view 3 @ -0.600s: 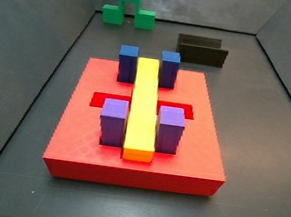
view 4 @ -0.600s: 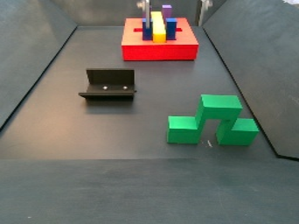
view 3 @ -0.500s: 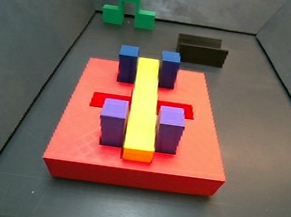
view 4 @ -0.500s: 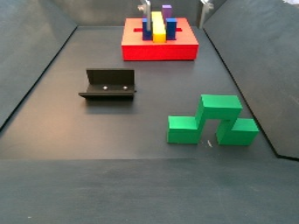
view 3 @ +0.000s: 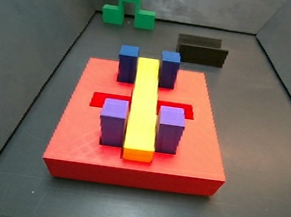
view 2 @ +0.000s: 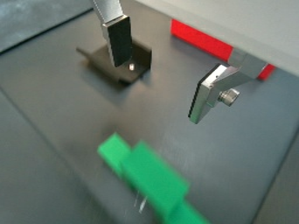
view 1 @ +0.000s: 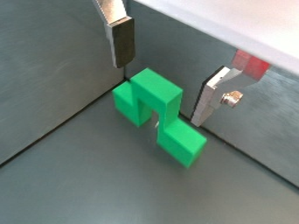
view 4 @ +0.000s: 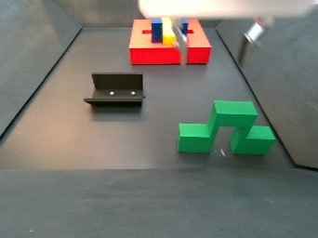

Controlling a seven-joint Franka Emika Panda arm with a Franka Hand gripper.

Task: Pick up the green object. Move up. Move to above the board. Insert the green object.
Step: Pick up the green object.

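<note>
In a side view the fixture (view 4: 115, 89), a dark L-shaped bracket with two small pale screw heads on its flat base, stands on the smooth dark grey surface (view 4: 74, 130) to the left. Right of it, nearer the camera, the green object (view 4: 225, 128) sits on that surface: matte bright green, a taller centre block flanked by two lower cubes. At the far end lies the board (view 4: 170, 51), a flat red slab carrying a yellow bar and blue and purple blocks. The gripper (view 1: 163, 69) hangs above the green object with its fingers (view 1: 121, 39) spread wide, flat silver plates with dark pads, one on each side of the piece and not touching it. No writing or labels can be read on anything.
</note>
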